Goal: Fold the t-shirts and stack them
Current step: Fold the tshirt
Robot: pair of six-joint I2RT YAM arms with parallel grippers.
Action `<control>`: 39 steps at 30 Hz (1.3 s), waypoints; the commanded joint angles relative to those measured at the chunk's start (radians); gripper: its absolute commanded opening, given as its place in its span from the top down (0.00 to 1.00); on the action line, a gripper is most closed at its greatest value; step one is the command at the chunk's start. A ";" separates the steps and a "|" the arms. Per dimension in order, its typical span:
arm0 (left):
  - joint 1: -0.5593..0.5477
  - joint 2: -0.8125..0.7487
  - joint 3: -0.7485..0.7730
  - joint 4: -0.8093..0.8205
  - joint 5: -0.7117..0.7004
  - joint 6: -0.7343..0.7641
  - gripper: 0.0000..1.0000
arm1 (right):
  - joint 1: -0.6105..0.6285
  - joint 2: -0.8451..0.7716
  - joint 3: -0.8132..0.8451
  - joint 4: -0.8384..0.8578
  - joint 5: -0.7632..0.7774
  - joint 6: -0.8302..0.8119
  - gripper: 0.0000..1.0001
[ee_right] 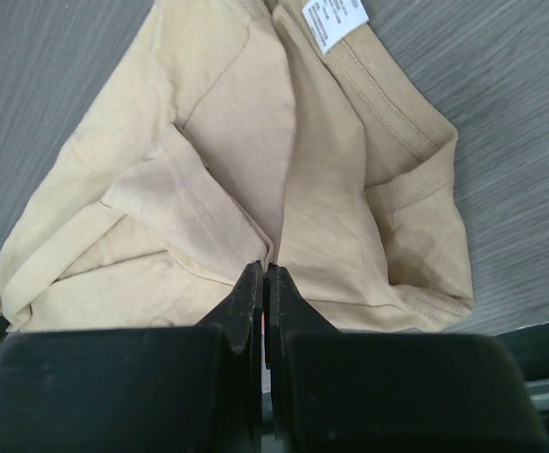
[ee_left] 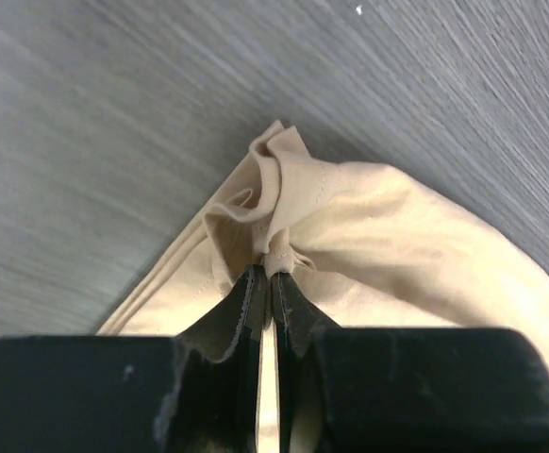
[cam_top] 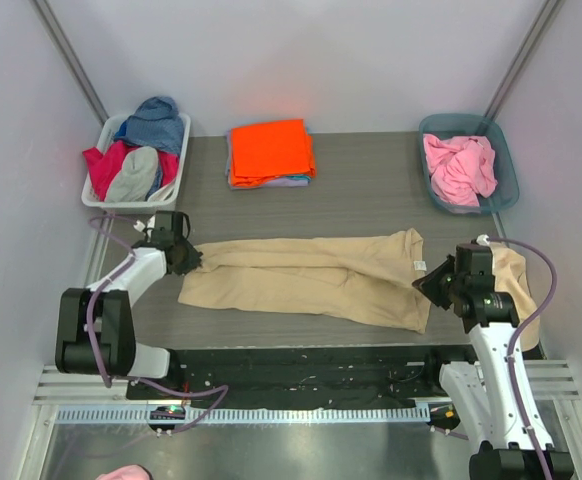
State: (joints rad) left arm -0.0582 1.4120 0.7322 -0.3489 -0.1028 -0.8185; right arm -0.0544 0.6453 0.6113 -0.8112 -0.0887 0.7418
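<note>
A tan t-shirt (cam_top: 311, 275) lies in a long folded band across the near half of the grey table (cam_top: 371, 190). At its left end my left gripper (cam_top: 193, 258) pinches a bunched corner; the left wrist view shows the gripper (ee_left: 272, 269) nearly closed, with tan cloth (ee_left: 397, 226) gathered at its tips. My right gripper (cam_top: 423, 283) is at the collar end. Its jaws (ee_right: 264, 269) are shut on a fold of the tan shirt (ee_right: 208, 142), below the white label (ee_right: 334, 19). A folded orange t-shirt (cam_top: 269, 150) tops a small stack at the back.
A white basket (cam_top: 96, 195) at the back left holds blue, red and grey clothes. A teal bin (cam_top: 506, 170) at the back right holds a crumpled pink t-shirt (cam_top: 458, 168). Another tan cloth lies at the table's right front corner (cam_top: 516, 275).
</note>
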 commanded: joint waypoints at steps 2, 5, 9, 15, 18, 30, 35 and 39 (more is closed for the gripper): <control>0.004 -0.103 -0.033 0.004 0.008 -0.039 0.87 | -0.004 -0.024 -0.019 -0.040 -0.014 0.016 0.98; 0.004 -0.122 -0.034 -0.012 -0.005 -0.036 0.86 | -0.004 -0.044 -0.041 -0.060 -0.014 0.024 0.96; 0.006 -0.134 -0.021 -0.038 -0.038 -0.030 0.73 | -0.004 -0.073 -0.076 -0.088 -0.011 0.037 0.86; 0.004 -0.145 0.025 -0.122 -0.138 -0.034 0.30 | -0.004 -0.101 -0.071 -0.120 0.016 0.060 0.53; 0.004 -0.174 0.050 -0.153 -0.184 -0.048 0.19 | -0.004 -0.111 -0.045 -0.123 0.055 0.061 0.46; 0.004 -0.387 0.092 -0.133 -0.106 0.022 0.02 | -0.004 0.117 -0.004 0.176 -0.040 -0.050 0.42; -0.015 -0.446 -0.002 -0.075 0.009 0.050 0.02 | 0.005 0.318 0.048 0.289 -0.092 -0.093 0.42; -0.023 -0.484 -0.046 -0.059 0.041 0.067 0.01 | 0.086 0.454 0.135 0.359 -0.043 -0.111 0.43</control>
State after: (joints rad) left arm -0.0734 0.9665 0.7246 -0.4599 -0.1364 -0.7940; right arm -0.0330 1.0218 0.6441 -0.5900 -0.1421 0.6800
